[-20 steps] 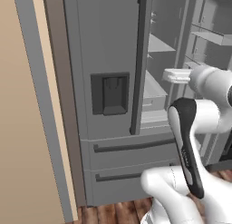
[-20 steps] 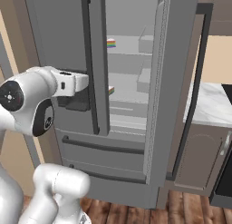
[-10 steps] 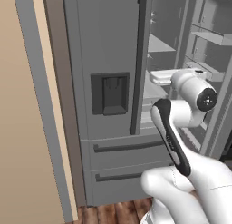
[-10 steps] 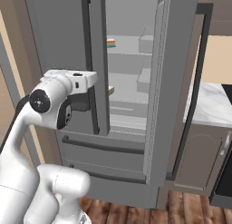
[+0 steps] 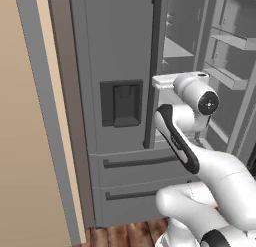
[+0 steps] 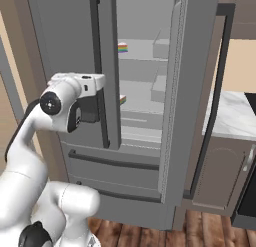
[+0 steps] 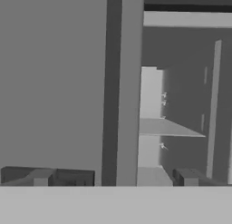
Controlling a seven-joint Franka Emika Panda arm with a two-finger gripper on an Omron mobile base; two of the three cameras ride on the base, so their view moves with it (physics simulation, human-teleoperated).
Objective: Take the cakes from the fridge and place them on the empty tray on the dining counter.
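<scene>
The fridge (image 5: 120, 41) is tall and grey, with its left door shut and its right door (image 6: 192, 66) swung open. Two rainbow-layered cakes sit inside: one cake (image 6: 122, 47) on an upper shelf, another cake (image 6: 122, 99) lower down, partly hidden by the left door's edge. My gripper (image 6: 91, 111) hovers in front of the left door, beside its dark vertical handle (image 6: 100, 66). In the hand view the gripper (image 7: 113, 177) is open with nothing between its fingertips (image 7: 41, 177), and the door edge and bare shelves lie ahead. The tray and the dining counter are out of view.
A beige wall (image 5: 25, 141) borders the fridge on the left. Right of the open door stands a cabinet with a marble top (image 6: 232, 113). Two bottom drawers (image 5: 135, 191) sit below the doors. The floor is wood (image 6: 150, 233).
The hand has advanced toward the fridge and now sits close to the left door's handle. The jaws have stayed open.
</scene>
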